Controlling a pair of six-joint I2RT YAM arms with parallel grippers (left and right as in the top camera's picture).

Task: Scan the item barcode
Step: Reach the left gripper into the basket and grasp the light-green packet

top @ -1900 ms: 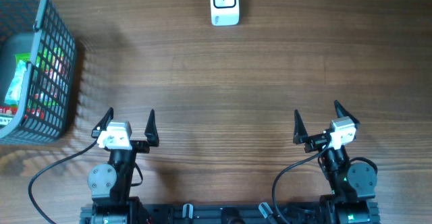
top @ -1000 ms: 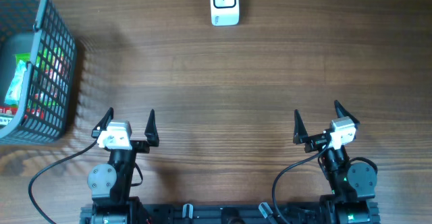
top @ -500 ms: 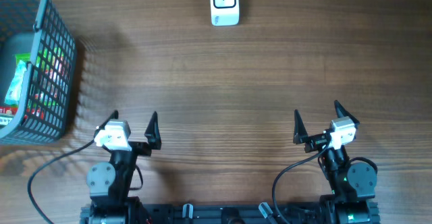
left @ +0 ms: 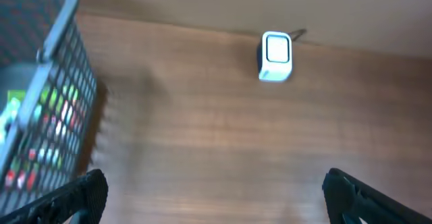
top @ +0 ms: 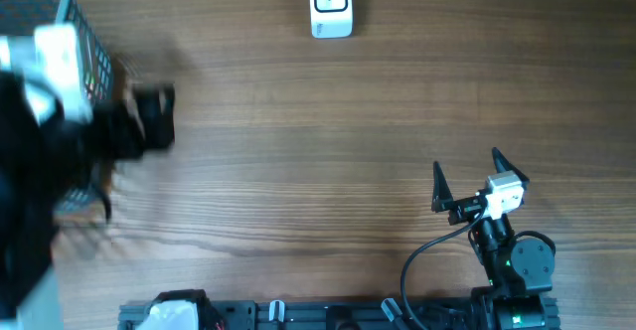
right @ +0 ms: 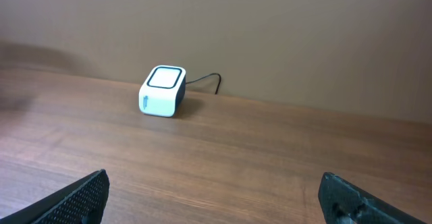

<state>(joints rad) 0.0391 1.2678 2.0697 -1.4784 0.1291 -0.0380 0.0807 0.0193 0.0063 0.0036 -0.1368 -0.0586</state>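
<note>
Right gripper [top: 465, 161]: nearest the robot base, well short and right of the scanner [top: 330, 4]; jaws spread wide and empty, probably idle while the other arm fetches.
Left gripper [left: 214, 177]: blurred, just beside the basket [left: 71, 96], well left of the scanner; jaws released, holding nothing, likely readied to pick.
Item [left: 13, 109]: colourful packet inside the basket, left of the scanner, not yet scanned.
Farthest: scanner at the table [top: 328, 151] edge, window upward.

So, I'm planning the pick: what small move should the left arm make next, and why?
Probably shift the open left gripper leftward until it is above the basket: the packaged items to scan lie inside it, and in the wrist view the basket sits off to the left, outside the fingers.
</note>
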